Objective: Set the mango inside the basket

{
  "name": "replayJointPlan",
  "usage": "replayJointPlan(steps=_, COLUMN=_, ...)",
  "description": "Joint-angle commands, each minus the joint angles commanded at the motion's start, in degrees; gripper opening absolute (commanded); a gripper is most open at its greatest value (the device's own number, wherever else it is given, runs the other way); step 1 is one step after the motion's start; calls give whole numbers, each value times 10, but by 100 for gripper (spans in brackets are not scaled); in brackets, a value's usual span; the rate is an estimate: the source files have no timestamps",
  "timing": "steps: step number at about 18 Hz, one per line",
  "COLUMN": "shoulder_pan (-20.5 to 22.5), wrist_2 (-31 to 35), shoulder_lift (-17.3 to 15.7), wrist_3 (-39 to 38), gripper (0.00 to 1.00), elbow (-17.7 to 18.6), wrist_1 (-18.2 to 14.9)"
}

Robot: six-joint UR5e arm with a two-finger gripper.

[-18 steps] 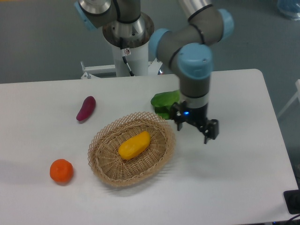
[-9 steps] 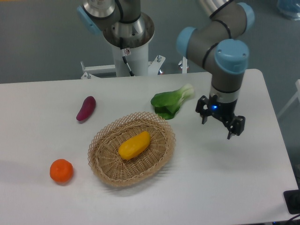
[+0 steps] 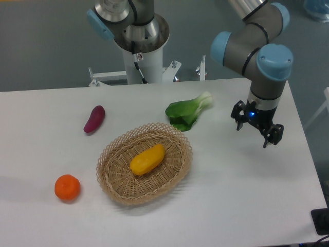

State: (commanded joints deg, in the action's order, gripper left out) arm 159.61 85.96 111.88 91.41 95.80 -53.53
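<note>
The yellow-orange mango [image 3: 147,159] lies inside the light tan wicker basket [image 3: 112,175] in the middle of the white table. My gripper [image 3: 255,133] hangs above the table's right side, well to the right of the basket. Its two dark fingers stand apart and hold nothing.
A round orange fruit [image 3: 67,187] sits at the front left. A purple sweet potato [image 3: 94,119] lies at the left rear. A green leafy bok choy [image 3: 187,111] lies just behind the basket. The robot's base column [image 3: 141,46] stands at the table's rear edge.
My gripper has moved to the right and slightly back, away from the basket's right rim, uncovering the bok choy. The mango has stayed in the basket.
</note>
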Motion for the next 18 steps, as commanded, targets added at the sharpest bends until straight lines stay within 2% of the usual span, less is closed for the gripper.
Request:
replayJointPlan(steps=3, shoulder_pan=3, wrist_2=0, shoulder_lift=5, wrist_3=0, gripper=100, elbow=-5, wrist_1=1)
replayJointPlan(steps=6, shoulder_pan=1, wrist_2=2, shoulder_lift=30, wrist_3=0, gripper=100, elbow=-23, wrist_1=4)
replayJointPlan(steps=18, shoulder_pan=1, wrist_2=13, shoulder_lift=31, wrist_3=2, gripper=100, elbow=-25, wrist_1=0)
